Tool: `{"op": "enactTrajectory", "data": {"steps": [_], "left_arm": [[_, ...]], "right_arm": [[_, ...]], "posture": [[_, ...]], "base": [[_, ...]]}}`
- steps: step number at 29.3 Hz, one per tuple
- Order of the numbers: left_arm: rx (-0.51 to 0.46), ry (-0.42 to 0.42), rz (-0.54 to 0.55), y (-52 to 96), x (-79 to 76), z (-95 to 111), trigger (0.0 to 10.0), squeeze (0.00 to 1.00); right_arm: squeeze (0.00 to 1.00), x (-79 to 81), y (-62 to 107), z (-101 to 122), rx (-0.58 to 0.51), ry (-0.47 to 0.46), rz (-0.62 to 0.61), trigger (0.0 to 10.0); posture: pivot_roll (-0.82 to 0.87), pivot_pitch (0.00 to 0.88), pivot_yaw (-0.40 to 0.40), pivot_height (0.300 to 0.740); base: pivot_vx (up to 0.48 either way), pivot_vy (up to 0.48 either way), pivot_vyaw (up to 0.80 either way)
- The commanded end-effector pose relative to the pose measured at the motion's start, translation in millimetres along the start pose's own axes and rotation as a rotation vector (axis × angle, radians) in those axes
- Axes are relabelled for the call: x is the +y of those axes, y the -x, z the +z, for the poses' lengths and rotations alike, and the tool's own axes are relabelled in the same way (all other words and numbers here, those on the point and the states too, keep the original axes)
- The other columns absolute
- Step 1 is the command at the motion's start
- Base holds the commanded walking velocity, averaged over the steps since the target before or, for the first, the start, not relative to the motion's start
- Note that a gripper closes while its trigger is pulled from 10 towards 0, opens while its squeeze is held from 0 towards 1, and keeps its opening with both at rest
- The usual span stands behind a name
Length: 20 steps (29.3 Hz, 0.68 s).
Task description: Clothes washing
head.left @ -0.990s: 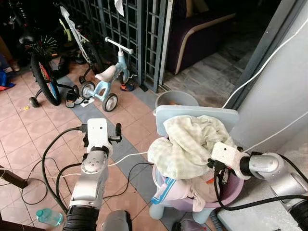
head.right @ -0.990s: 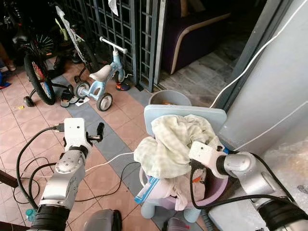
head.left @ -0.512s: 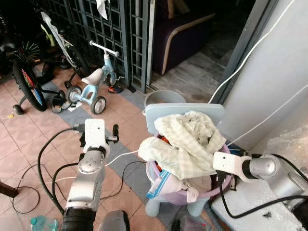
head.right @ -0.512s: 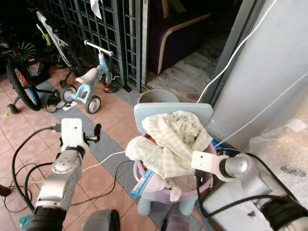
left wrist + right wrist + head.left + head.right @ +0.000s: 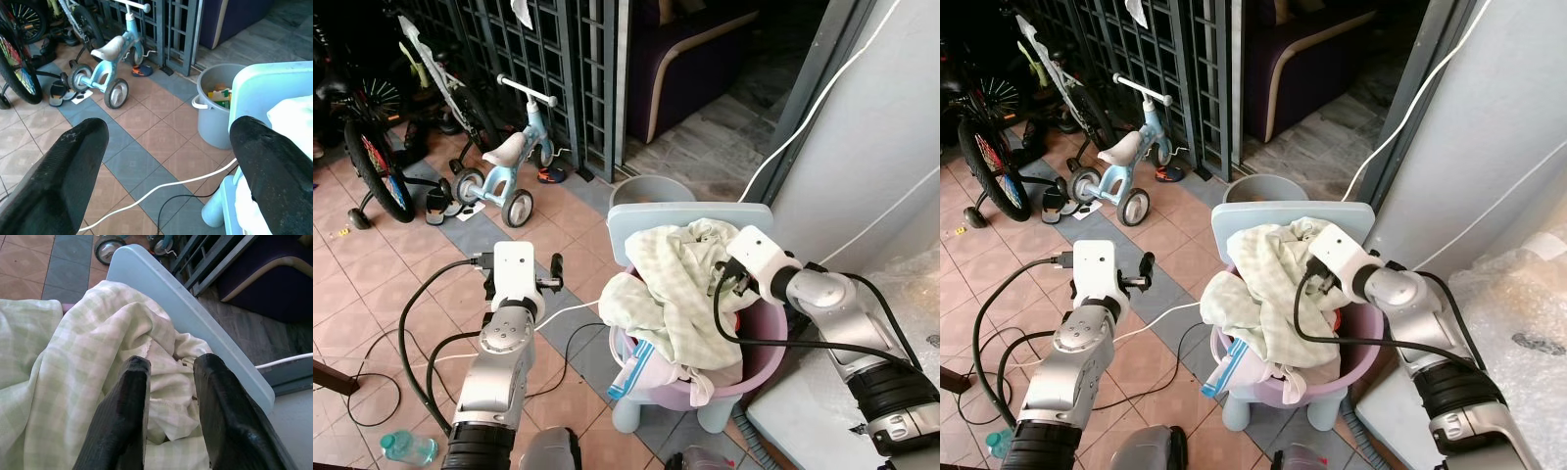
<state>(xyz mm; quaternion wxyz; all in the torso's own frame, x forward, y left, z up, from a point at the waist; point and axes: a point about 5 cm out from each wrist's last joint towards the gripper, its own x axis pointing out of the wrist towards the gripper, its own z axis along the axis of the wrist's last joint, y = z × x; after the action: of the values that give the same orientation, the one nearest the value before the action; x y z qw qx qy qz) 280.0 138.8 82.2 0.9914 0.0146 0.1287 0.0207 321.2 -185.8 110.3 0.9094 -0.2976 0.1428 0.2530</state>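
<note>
Right gripper [image 5: 168, 396]: black fingers narrowly parted, tips pressed into the soft cloth, nothing clearly pinched.
Checked cloth [image 5: 680, 284]: pale green, crumpled, heaped just under the right gripper, spilling over the round purple basin [image 5: 759, 357].
Left gripper [image 5: 171, 166]: fingers spread wide, empty, over tiled floor [image 5: 146, 132].

This is the covered porch or entry yard of a family home; the floor [image 5: 372, 284] is laid with terracotta and grey tiles, and a dark metal grille gate [image 5: 558, 69] stands open onto a room with a dark sofa [image 5: 690, 59]; a child's pale blue balance bike [image 5: 504, 166] and larger bicycles [image 5: 372, 147] are parked along the grille, with sandals [image 5: 435, 201] beside them; a purple laundry basin [image 5: 744, 367] heaped with clothes [image 5: 671, 284] sits on a pale blue plastic chair [image 5: 690, 220], near a grey bucket [image 5: 651, 191].
</note>
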Motion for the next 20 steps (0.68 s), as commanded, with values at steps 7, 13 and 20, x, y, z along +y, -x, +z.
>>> {"op": "enactTrajectory", "data": {"steps": [7,13,20], "left_arm": [[0.013,-0.037,0.014,21.2,9.7,0,10.0,0.0],[0.04,-0.05,0.038,37.6,15.5,-2,10.0,0.0],[0.05,-0.053,0.056,48.3,19.2,1,10.0,0.0]], "right_arm": [[1.0,28.2,-22.8,2,0.023,-0.102,-0.065,10.0],[1.0,38.4,-46.0,14,0.029,-0.056,-0.095,10.0],[1.0,21.9,-55.1,29,0.024,0.064,-0.224,10.0]], "posture": [[0.08,0.216,-0.005,0.74],[0.13,0.298,-0.009,0.74],[0.15,0.349,-0.023,0.74]], "base": [[0.0,0.0,0.0],[0.0,0.0,0.0],[0.0,0.0,0.0]]}}
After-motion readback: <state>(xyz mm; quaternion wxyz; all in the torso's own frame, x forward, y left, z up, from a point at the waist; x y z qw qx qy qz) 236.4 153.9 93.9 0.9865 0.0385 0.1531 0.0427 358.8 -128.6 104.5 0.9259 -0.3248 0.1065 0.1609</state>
